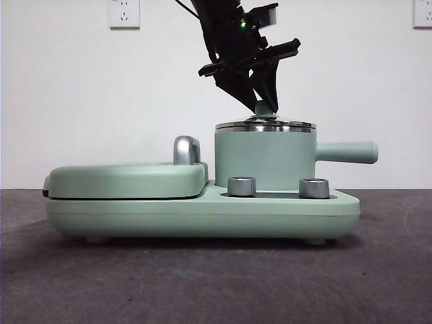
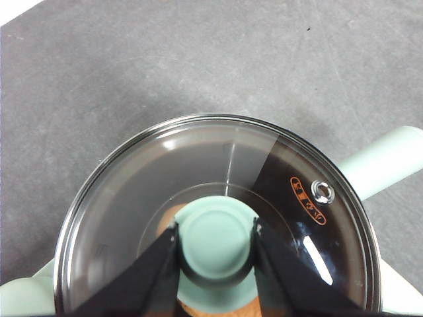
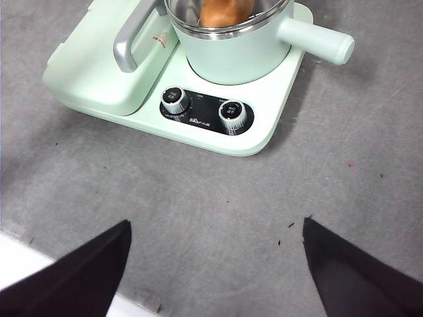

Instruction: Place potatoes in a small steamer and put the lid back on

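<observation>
The lid (image 2: 218, 218) is being gripped at its knob by the left end effector (image 1: 264, 106), keeping it centred on the small steamer (image 1: 264, 158) covering the potato (image 3: 223, 12); the right end effector (image 3: 215, 264), opened wide, is being kept at two o'clock.

Mint-green grill plate (image 1: 128, 179), chrome handle (image 1: 187, 150), two dials (image 1: 241, 186)

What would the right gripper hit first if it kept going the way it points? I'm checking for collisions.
Probably the bare grey table. The right gripper, open, aims there, short of the mint-green cooker base; depth is unclear.
</observation>
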